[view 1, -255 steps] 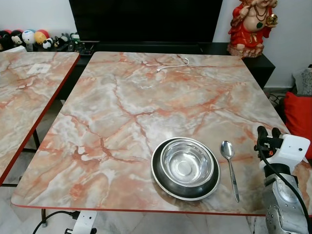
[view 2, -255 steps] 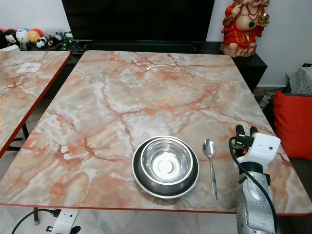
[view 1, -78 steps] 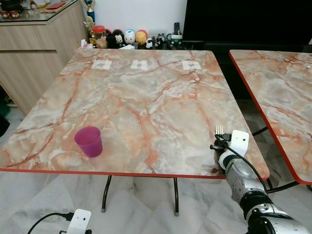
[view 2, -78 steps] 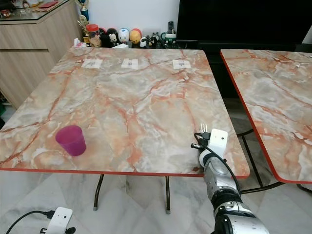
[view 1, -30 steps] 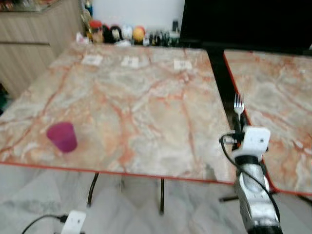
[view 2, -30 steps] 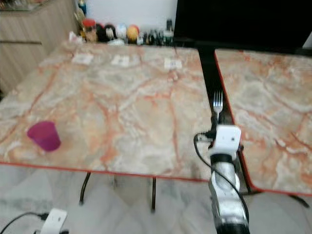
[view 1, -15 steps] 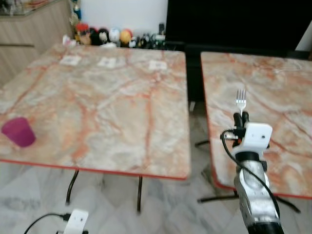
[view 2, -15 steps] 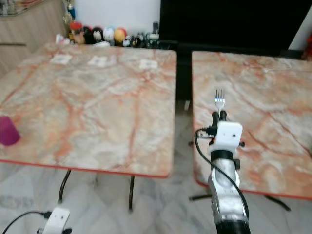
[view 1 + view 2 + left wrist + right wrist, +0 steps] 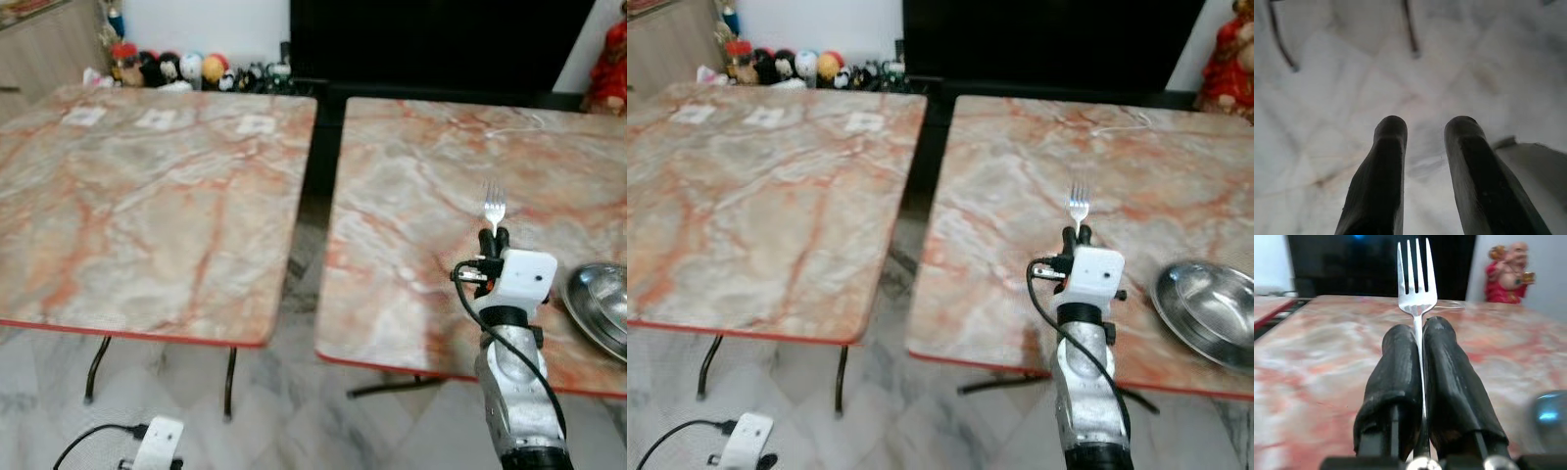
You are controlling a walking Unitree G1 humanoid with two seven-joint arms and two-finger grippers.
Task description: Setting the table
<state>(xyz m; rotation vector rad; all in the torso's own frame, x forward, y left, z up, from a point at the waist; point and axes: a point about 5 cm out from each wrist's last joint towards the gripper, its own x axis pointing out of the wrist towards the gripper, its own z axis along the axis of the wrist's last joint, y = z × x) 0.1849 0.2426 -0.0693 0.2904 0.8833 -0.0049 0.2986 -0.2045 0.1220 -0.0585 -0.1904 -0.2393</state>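
Observation:
My right gripper (image 9: 493, 236) is shut on a silver fork (image 9: 494, 207), its tines pointing up. It is raised over the near edge of the right marble table (image 9: 411, 186). The wrist view has the fork (image 9: 1417, 269) clamped between both black fingers (image 9: 1396, 377). A steel bowl on a dark plate (image 9: 600, 305) sits at the table's near right, partly cut off by the frame edge. My left gripper (image 9: 1425, 128) hangs open over the white tiled floor.
A second marble table (image 9: 147, 196) stands to the left, with a dark gap between the two. Small figurines (image 9: 162, 69) line the shelf behind it. A red statue (image 9: 1227, 54) stands at the far right. A white cable (image 9: 509, 122) lies on the right table's far side.
The camera has swung right: the left table slid leftward, the purple cup left the frame, and the bowl and plate came in at the right. The fork stays clamped in my right gripper.

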